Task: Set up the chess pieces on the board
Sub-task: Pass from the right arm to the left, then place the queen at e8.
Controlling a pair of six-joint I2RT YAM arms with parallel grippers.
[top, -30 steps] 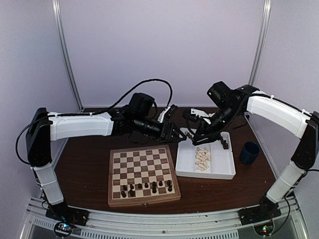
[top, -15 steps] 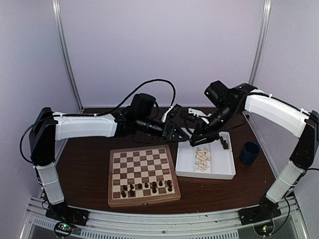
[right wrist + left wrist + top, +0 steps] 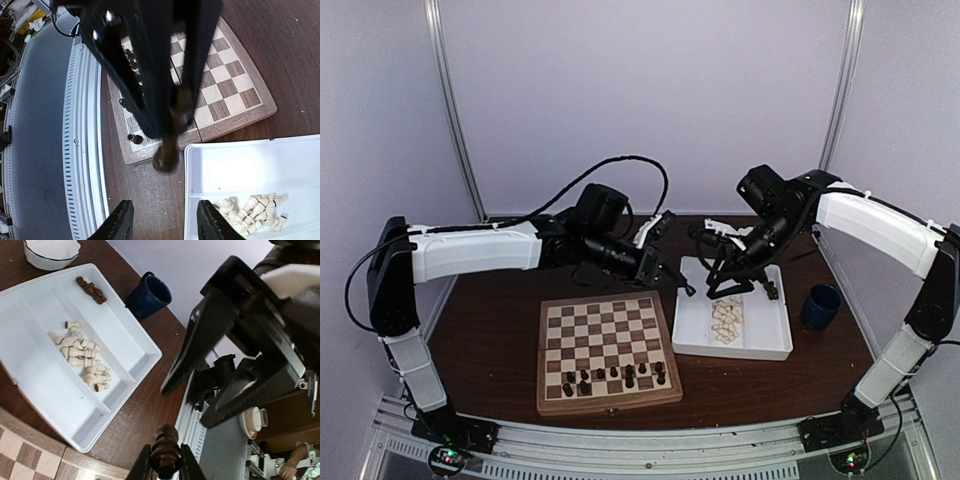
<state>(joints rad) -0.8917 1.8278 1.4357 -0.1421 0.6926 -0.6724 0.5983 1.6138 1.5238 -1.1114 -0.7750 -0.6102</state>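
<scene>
Presently, left fingers (image 3: pixel 143 466) are pinching a dark brown turned chess piece (image 3: pixel 165 451) aloft between checkered wooden board (image 3: pixel 605 322) and white plastic tray (image 3: pixel 732 352), right fingers (image 3: pixel 120 220) standing apart, empty.

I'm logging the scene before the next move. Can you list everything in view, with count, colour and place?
board: one, light and dark brown checks, left of centre on the table
dark pieces on board: roughly ten, dark brown, nearest rows
held piece: one, dark brown, in the left jaws
tray: one, white, right of the board
cream pieces: a heap, cream, mid tray
dark pieces in tray: small cluster, dark brown, far right side
cup: one, dark blue, right of the tray
bowl: one, white, behind the tray
table: one, dark brown
left gripper: jaws shut on the held piece
right gripper: jaws open, empty
</scene>
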